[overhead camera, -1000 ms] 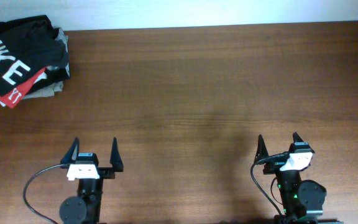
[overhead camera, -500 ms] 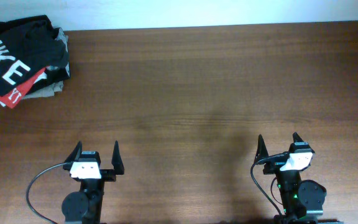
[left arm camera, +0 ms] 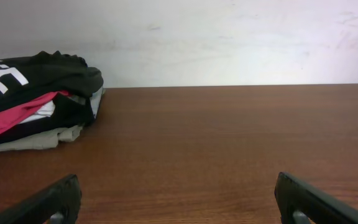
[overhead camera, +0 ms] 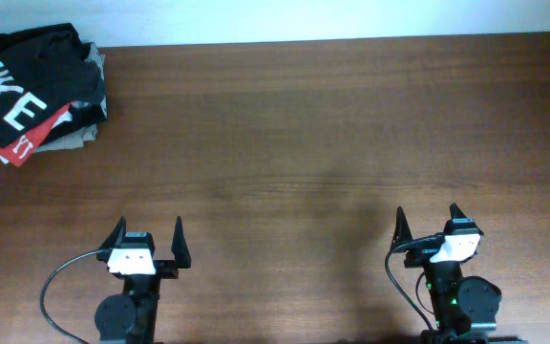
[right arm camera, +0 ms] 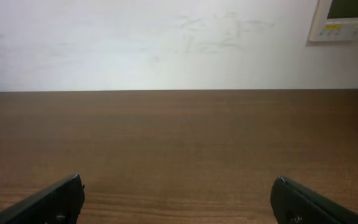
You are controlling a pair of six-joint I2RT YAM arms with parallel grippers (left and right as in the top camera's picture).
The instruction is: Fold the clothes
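Dark tee atop garment pile, far-L corner of tbl.

Dark T-shirt runs off my left wrist view's edge, white lettering clipped; it buries most of the red shirt and grey garment. Wall panel cut off up top.

Red shirt and grey garment at wooden table's far-left corner; white panel on wall

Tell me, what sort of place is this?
Probably a robotics test room: left gripper and right gripper over a wooden table, a dark T-shirt topping a clothes heap, a thermostat-like wall panel.
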